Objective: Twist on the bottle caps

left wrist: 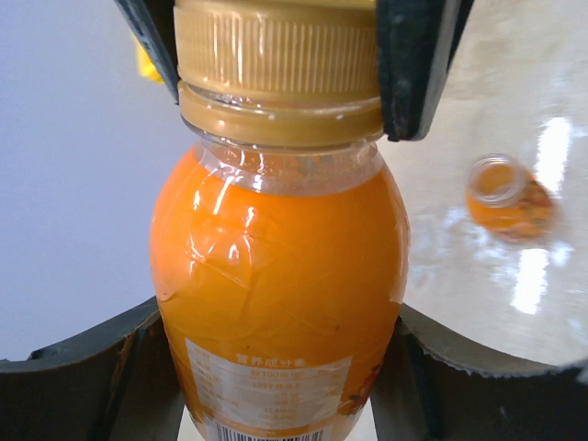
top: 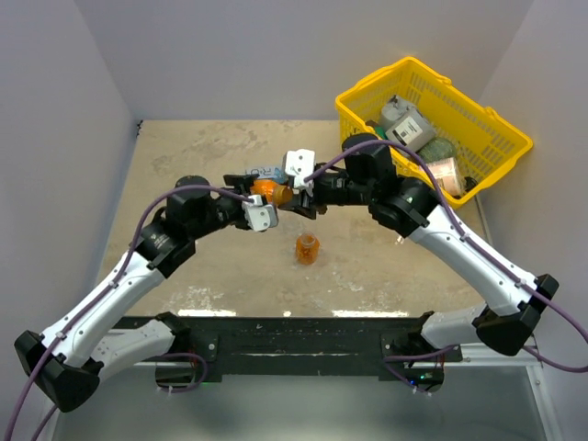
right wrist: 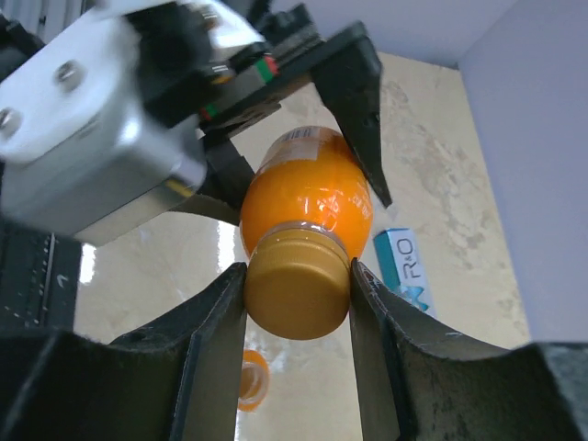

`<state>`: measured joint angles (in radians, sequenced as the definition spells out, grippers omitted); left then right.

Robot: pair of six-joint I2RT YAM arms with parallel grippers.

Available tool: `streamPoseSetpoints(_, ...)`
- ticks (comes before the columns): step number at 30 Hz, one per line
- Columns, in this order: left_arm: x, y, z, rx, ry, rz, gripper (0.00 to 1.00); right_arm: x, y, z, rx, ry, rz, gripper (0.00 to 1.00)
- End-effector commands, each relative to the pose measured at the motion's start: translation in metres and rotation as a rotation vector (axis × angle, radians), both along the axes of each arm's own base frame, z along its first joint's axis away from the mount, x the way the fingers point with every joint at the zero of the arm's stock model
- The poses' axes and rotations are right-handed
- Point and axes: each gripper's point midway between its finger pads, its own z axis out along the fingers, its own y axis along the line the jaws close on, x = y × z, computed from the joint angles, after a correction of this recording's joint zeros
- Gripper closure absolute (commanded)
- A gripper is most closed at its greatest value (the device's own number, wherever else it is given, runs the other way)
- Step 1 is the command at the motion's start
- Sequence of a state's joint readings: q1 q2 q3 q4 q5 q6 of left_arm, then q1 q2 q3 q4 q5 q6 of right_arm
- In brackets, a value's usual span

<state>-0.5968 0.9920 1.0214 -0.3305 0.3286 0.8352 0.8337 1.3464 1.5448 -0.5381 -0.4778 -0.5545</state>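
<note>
Squat translucent orange plastic bottle (top: 268,192): centre of the overhead frame, lifted between both arms, long axis roughly horizontal.
Left gripper (left wrist: 276,386): clamped round the bottle's body.
Right gripper (right wrist: 296,299): narrow, jaws pinching the ribbed brownish-gold cap (right wrist: 296,280), in line with the neck; turning likely falls to this arm.
Second orange bottle (top: 308,248): uncapped, upright, lower centre.

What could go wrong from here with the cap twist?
1. The held bottle looks glossy. If the right gripper turns the cap, the bottle may spin in the left gripper instead of tightening.
2. The open bottle stands nearby on the table; a slip could topple it.
</note>
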Motion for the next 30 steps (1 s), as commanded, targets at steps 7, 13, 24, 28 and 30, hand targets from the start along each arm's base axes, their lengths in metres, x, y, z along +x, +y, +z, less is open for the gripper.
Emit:
streamPoseSetpoints(7,0.006,0.02,0.116,-0.01,-0.862,0.316,1.0,0.019,0.011,-0.032,0.089,0.445,-0.18,1.0)
streamPoseSetpoints(13,0.015,0.033,0.088,0.099,-0.85,0.395,1.0,0.031,0.011,-0.021,0.15,0.506,-0.203,1.0)
streamPoseSetpoints(24,0.04,0.065,0.039,0.148,-0.581,0.517,1.0,0.029,-0.009,0.013,0.165,0.456,-0.172,0.38)
streamPoseSetpoints(28,0.045,0.07,0.002,0.138,-0.324,0.458,1.0,0.033,-0.048,0.024,0.097,0.331,-0.198,0.26)
streamPoseSetpoints(30,0.042,0.061,-0.014,0.127,-0.2,0.389,1.0,0.036,-0.066,0.029,0.076,0.231,-0.194,0.23)
